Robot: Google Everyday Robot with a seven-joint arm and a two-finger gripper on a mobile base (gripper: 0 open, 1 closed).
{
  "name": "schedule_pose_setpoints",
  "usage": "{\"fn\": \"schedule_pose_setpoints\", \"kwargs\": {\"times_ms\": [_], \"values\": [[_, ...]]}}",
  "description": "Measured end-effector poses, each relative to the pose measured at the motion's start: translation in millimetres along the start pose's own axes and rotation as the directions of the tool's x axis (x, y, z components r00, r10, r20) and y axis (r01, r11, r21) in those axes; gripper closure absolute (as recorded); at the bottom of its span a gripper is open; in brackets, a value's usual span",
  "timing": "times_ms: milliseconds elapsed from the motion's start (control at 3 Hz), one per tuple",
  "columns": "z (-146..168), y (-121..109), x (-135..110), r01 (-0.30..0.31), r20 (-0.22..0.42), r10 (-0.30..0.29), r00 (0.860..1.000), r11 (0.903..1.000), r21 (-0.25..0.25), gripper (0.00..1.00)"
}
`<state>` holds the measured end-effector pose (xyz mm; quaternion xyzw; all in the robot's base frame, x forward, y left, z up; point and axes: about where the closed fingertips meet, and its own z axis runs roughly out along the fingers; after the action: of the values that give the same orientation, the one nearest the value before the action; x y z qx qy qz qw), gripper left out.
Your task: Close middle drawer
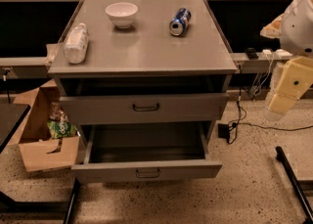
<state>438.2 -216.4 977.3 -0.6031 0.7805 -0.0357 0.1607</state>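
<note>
Tool [277, 104] at right edge, blurred; arm [299, 22] above cut off by edge; upper drawer [145, 105] interior dark.

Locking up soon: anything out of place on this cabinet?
Yes. The middle drawer is pulled far out; the drawer above sits slightly open. On top, the blue can and plastic bottle lie on their sides. The gripper hangs right of the cabinet, apart from it.
</note>
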Motion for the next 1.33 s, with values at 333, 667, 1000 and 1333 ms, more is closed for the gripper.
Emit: {"fn": "schedule_pose_setpoints", "kwargs": {"times_ms": [333,667,1000,1333], "values": [[0.0,0.0,0.0,0.000,0.000,0.000,1.000,1.0000,0.000,0.00],[15.0,4.4,-0.3,-0.007,0.010,0.007,1.000,0.9999,-0.009,0.00],[56.4,20.3,0.4,-0.068,0.056,0.072,0.996,0.9954,-0.068,0.00],[113.4,50.0,4.8,-0.152,0.091,0.163,0.982,0.9810,-0.121,0.00]]}}
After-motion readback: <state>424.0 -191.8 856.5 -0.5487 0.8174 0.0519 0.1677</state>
